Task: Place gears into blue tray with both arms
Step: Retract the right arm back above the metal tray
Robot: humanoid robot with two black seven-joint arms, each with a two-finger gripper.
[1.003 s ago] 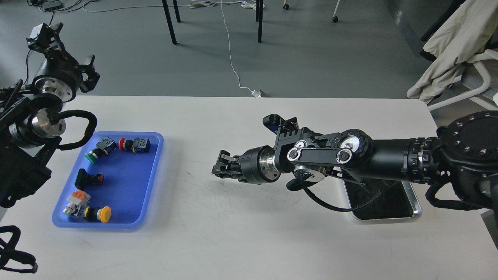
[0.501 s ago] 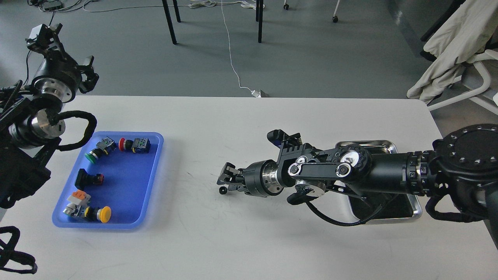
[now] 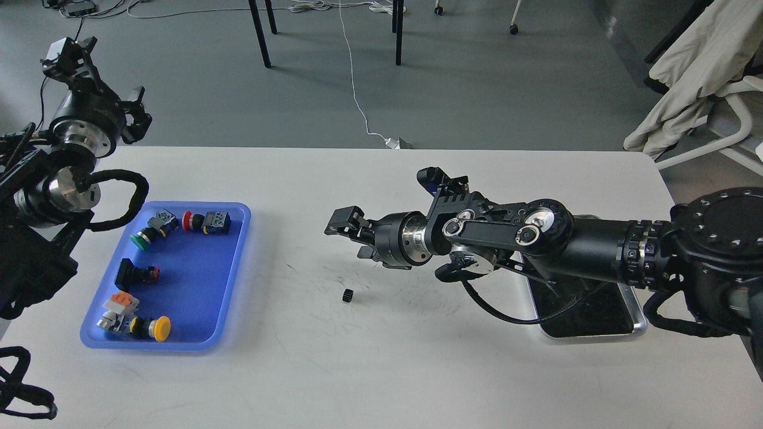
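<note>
While one gear (image 3: 347,295) lies loose on the white table (image 3: 334,369), the blue tray (image 3: 202,280) at its 9 o'clock holds only push-buttons (image 3: 156,225).
The right gripper (image 3: 349,229), at the gear's 12 o'clock and clear of it, has fingers spread and empty. Farthest, at 10 o'clock, the left gripper (image 3: 98,74) is raised; its fingers are parted wide.

flat white rectangular table (image 3: 369,363) fills the lower frame. rectangular blue plastic tray (image 3: 229,280) lies at left of frame. shiny steel tray (image 3: 638,319) lies at right. tiny black toothed gear (image 3: 347,295) rests on bare surface near centre, between both trays.
</note>
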